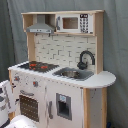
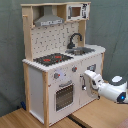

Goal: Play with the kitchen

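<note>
Reaching in from the second exterior view's right, the white Franka arm [image 2: 111, 89] holds its gripper [image 2: 86, 75] level in the air, some way in front of the play kitchen [image 2: 60, 60]. The fingers are spread, though they blend into the white panel. Above the gripper sits the sink [image 2: 84, 50] with the black faucet [image 2: 75, 39]. Up and to the second exterior view's left of the gripper lies the black-red stovetop [image 2: 52, 59], with knobs [image 2: 56, 76] just under its edge. Higher still are the grey hood [image 2: 49, 20] and microwave [image 2: 75, 11]. The kitchen stands on a wooden table [image 2: 30, 119]. In the first exterior view the kitchen [image 1: 65, 75] fills the frame against a grey curtain [image 1: 116, 45], with white arm parts [image 1: 6, 102] at the lower left corner.
</note>
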